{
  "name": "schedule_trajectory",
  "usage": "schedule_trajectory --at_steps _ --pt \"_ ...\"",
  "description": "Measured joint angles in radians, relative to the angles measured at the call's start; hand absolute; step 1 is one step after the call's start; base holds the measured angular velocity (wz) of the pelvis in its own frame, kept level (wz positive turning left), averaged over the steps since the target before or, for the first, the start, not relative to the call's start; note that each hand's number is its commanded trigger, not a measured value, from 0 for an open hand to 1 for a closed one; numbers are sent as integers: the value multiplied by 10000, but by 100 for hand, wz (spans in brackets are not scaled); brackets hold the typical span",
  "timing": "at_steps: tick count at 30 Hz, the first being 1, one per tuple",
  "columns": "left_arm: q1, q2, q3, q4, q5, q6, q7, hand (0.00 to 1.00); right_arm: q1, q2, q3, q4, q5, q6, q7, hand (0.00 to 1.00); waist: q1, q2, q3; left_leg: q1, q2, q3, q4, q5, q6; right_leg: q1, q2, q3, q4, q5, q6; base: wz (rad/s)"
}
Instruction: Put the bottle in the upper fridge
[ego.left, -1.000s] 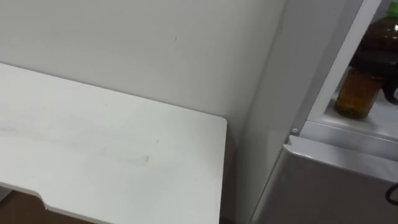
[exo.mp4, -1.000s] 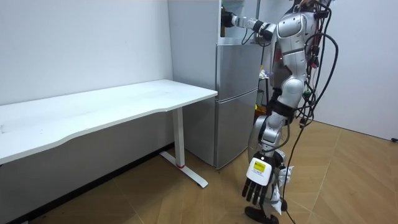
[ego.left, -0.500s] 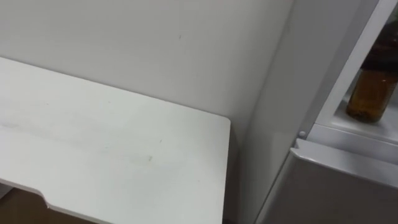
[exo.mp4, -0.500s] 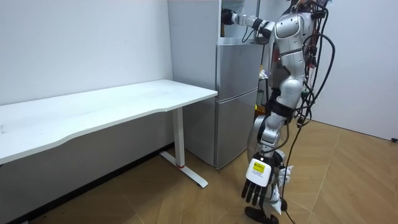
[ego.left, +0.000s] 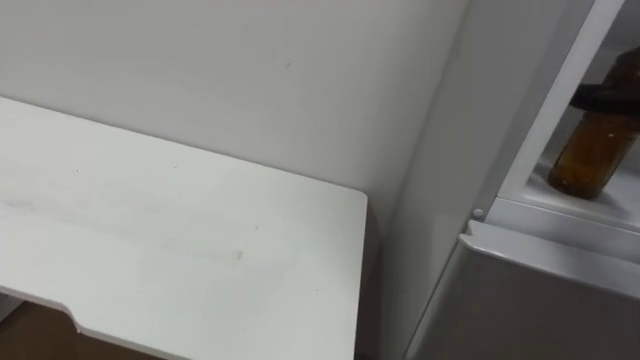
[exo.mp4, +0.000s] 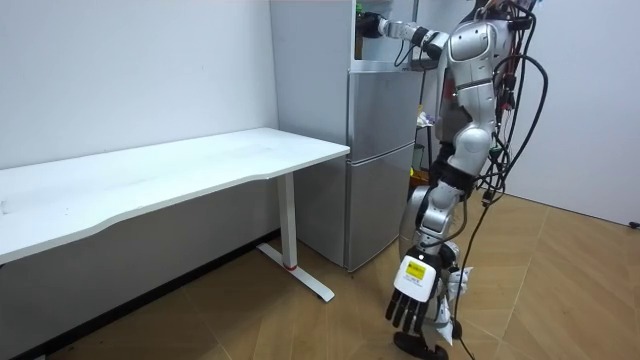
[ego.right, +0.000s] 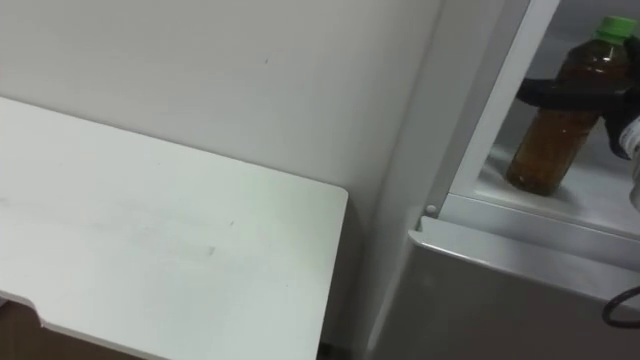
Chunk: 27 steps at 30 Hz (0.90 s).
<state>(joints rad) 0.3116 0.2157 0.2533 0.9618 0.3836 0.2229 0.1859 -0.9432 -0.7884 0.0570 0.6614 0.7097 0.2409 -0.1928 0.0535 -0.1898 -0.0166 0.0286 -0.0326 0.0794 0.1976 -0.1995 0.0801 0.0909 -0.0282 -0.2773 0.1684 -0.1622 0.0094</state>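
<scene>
A bottle (ego.right: 545, 145) of brown liquid with a green cap stands upright on the upper fridge's white shelf (ego.right: 580, 205). My right hand (ego.right: 572, 92) reaches into that compartment from the right. Its dark fingers lie straight across the bottle's upper part, not curled round it. In the left eye view the bottle (ego.left: 592, 155) shows at the far right, with a fingertip (ego.left: 598, 95) over it. In the room view I stand at the fridge (exo.mp4: 378, 160) with my right arm (exo.mp4: 400, 32) stretched into its top. My left hand (exo.mp4: 408, 300) hangs low with loose fingers.
The lower fridge door (ego.right: 500, 300) is closed beneath the open compartment. A white desk (ego.right: 150, 250) stands against the wall to my left, its corner close to the fridge's side. Wooden floor (exo.mp4: 560, 290) lies behind me.
My right hand's fingers have uncurled from round the bottle and now lie straight. The bottle stays on the shelf. The eye view has shifted a little.
</scene>
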Motion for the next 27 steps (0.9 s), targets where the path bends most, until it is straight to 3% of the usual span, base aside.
schedule_trajectory --at_steps 27 --pt "-132 6 -10 44 -28 -113 -25 0 0 -5 -2 1 17 -17 220 0 -29 -38 30 -18 3 -2 -7 0 -1 -20 7 -5 -5 0 0 0"
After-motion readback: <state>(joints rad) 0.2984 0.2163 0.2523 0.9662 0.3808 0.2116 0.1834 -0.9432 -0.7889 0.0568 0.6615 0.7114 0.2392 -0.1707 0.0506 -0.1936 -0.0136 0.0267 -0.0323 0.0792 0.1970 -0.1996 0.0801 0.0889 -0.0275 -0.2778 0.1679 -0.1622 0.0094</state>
